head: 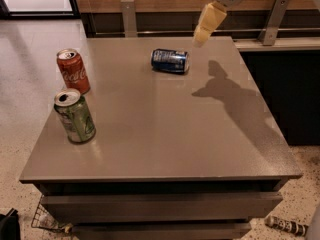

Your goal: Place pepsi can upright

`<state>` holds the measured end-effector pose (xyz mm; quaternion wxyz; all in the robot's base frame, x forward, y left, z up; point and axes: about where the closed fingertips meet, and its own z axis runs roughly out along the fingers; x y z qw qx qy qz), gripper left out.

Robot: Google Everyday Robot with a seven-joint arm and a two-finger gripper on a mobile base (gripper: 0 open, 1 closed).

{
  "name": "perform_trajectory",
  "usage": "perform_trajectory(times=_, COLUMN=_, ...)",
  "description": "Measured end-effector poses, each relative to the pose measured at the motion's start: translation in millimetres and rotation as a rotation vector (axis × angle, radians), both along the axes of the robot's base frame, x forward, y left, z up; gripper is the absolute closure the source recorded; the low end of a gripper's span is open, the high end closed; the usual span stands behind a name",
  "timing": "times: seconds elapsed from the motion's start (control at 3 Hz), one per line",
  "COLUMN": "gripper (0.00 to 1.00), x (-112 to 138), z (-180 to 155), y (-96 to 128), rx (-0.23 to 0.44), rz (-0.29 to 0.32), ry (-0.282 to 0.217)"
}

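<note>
The pepsi can (170,61), dark blue with white markings, lies on its side at the back middle of the grey table (160,134). My gripper (202,38) hangs from the top of the camera view, above the table and a little right of the can. It is apart from the can and holds nothing that I can see. Its shadow falls on the table to the right.
A red Coca-Cola can (73,71) stands upright at the left edge. A green can (75,116) stands upright in front of it. A wood wall with metal brackets (128,15) runs behind the table. A dark counter (285,84) is at the right.
</note>
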<state>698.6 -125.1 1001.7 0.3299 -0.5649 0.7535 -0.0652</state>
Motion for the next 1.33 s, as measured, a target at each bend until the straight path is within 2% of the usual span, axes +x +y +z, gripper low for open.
perform_trajectory(times=0.33, gripper=0.0, x=13, z=5, y=7, rx=0.042, rz=0.001, ry=-0.074)
perform_trajectory(times=0.67, gripper=0.0, x=16, z=4, y=10, rx=0.034, rz=0.003, ry=-0.071)
perform_trajectory(times=1.0, gripper=0.0, x=33, z=-10, y=29, rx=-0.024, rz=0.021, ry=-0.028)
perform_trajectory(times=1.33, gripper=0.0, x=53, z=-36, y=53, rx=-0.096, rz=0.071, ry=0.048)
